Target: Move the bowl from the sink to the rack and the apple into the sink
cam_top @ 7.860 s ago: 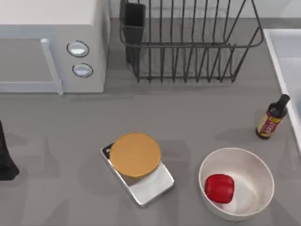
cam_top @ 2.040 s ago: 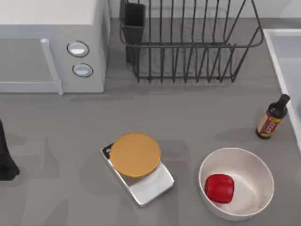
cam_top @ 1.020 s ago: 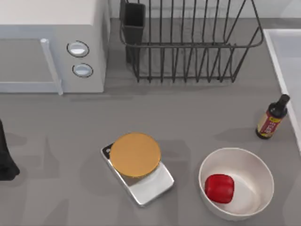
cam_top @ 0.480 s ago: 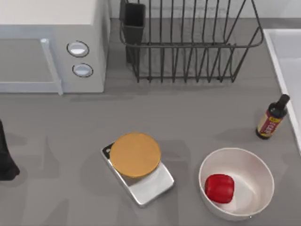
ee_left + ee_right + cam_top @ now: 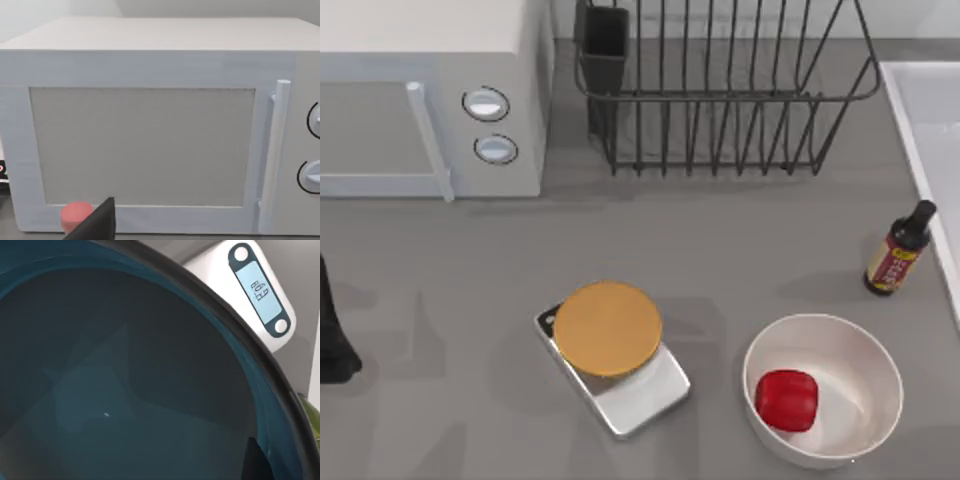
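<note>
From above, the apple (image 5: 787,400) sits in a white bowl (image 5: 823,390), the rack (image 5: 720,90) empty beyond. My left gripper (image 5: 95,225), grip unclear, faces the microwave (image 5: 150,125). My right wrist looks into the teal bowl (image 5: 125,380); grip unclear. Lift it level, clearing the sink (image 5: 930,130).

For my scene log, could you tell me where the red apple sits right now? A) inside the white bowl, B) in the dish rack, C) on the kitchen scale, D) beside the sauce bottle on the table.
A: in the top view the apple lies inside the white bowl, off the scale.
</note>
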`<action>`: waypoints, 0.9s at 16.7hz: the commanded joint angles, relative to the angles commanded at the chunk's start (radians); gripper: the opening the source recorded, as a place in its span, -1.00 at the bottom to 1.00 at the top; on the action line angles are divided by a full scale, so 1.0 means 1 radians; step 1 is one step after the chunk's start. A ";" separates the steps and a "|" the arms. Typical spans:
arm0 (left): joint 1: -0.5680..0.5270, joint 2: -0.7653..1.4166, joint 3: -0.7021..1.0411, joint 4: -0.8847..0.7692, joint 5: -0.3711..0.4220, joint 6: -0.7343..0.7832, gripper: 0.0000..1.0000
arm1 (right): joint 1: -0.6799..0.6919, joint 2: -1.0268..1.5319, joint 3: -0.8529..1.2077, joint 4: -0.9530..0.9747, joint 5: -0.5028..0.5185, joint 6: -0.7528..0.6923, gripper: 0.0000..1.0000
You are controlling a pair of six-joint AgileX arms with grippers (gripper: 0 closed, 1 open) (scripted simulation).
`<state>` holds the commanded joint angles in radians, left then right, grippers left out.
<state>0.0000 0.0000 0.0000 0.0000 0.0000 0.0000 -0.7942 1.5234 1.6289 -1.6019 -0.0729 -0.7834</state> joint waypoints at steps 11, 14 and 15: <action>0.000 0.000 0.000 0.000 0.000 0.000 1.00 | 0.336 0.030 0.008 0.334 0.187 0.172 -1.00; 0.000 0.000 0.000 0.000 0.000 0.000 1.00 | 0.562 0.049 0.011 0.562 0.315 0.287 -1.00; 0.000 0.000 0.000 0.000 0.000 0.000 1.00 | 0.643 0.056 0.013 0.644 0.361 0.329 -1.00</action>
<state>0.0000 0.0000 0.0000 0.0000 0.0000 0.0000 -0.1507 1.5791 1.6414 -0.9582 0.2883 -0.4545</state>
